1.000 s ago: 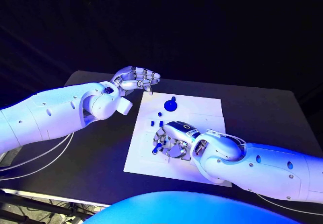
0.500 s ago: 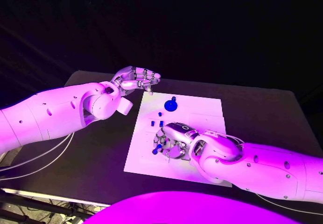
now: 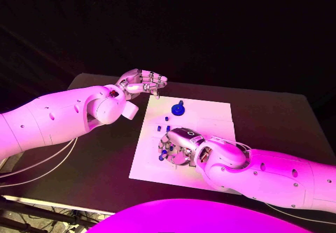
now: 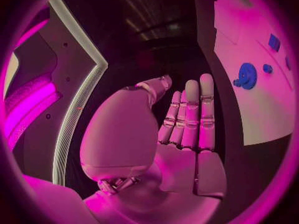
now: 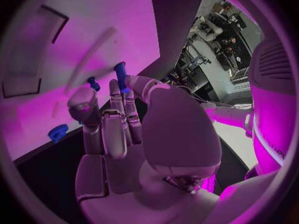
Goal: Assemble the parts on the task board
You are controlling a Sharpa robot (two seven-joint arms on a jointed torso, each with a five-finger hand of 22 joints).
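Head view: the task board (image 3: 203, 121) lies mid-desk (image 3: 280, 121); a blue gear (image 3: 177, 109) sits at its far end. The left hand (image 3: 142, 81) hovers off the board's far corner.

Left wrist view: fingers straight, grasping nothing.

Right wrist view: the right hand (image 5: 118, 119) pinches a blue peg (image 5: 120, 76) over the board — a second peg (image 5: 92, 83) just beside.

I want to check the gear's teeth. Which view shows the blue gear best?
The left wrist view: the blue gear lies unobstructed on the task board, teeth visible. In the head view it is small; in the right wrist view it sits at the board's edge.
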